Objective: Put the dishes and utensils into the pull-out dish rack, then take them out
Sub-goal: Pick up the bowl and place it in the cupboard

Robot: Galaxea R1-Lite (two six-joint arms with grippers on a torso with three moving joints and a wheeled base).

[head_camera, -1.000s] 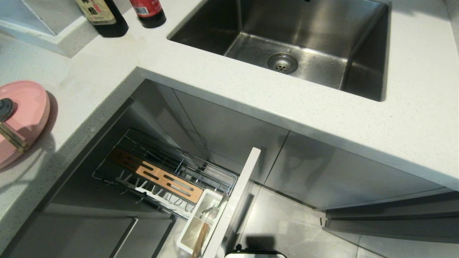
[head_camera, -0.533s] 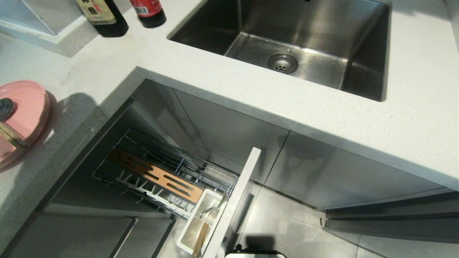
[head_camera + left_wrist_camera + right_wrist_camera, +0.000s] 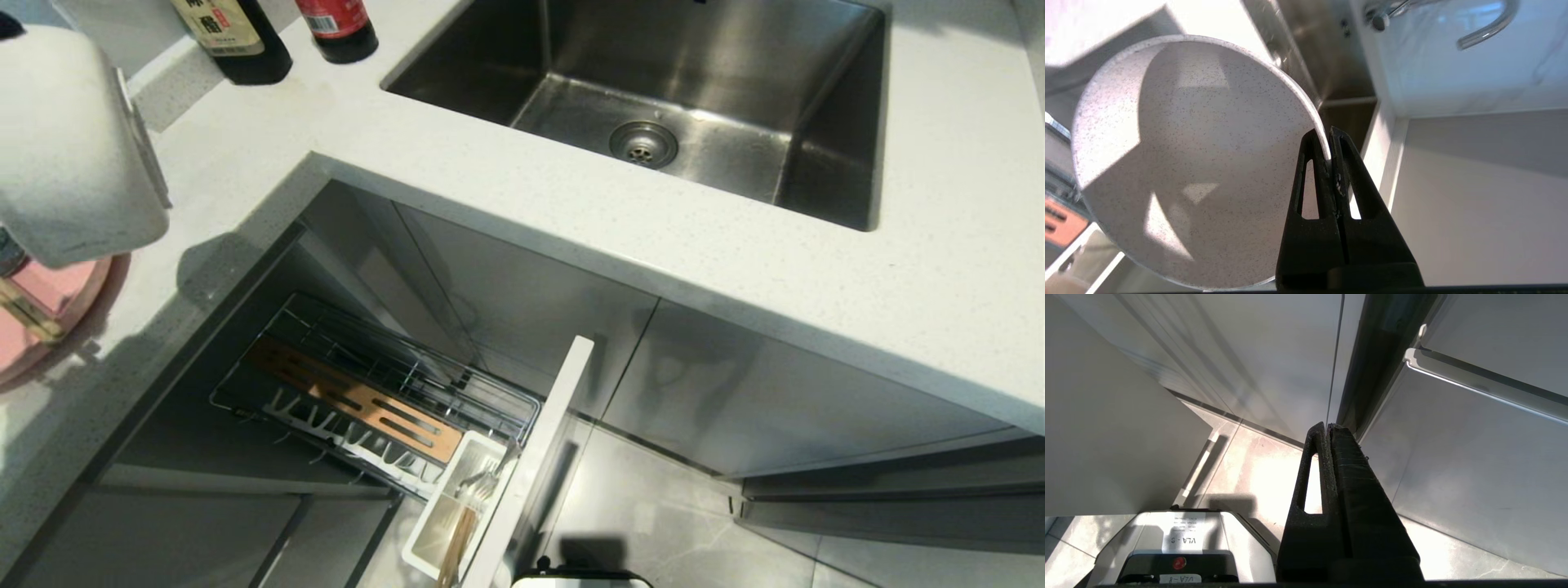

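left gripper is pinching the rim of the cream bowl with jaws clamped tight on a thin edge, holding it up at the far left of the head view, above the counter. the grip is sitting on one small spot of the rim, so the bowl is likely swinging or slipping out if the arm is moving fast (a drop here means hitting the counter or the pink plate partly showing underneath it). something dark and brassy is lying on that plate, cannot tell what.

further right and lower, the dish rack is standing pulled out under the counter, wire slots bare. the bowl is needing to pass the counter lip on the way down, and clipping that edge is the main risk; landing it crooked between the wires is another. the white cup at the rack's front is already holding the chopsticks and a metal utensil, so a low swing could knock them.

sink is lying well apart from the path.

right gripper is hanging low by the cabinet doors, jaws together on nothing.
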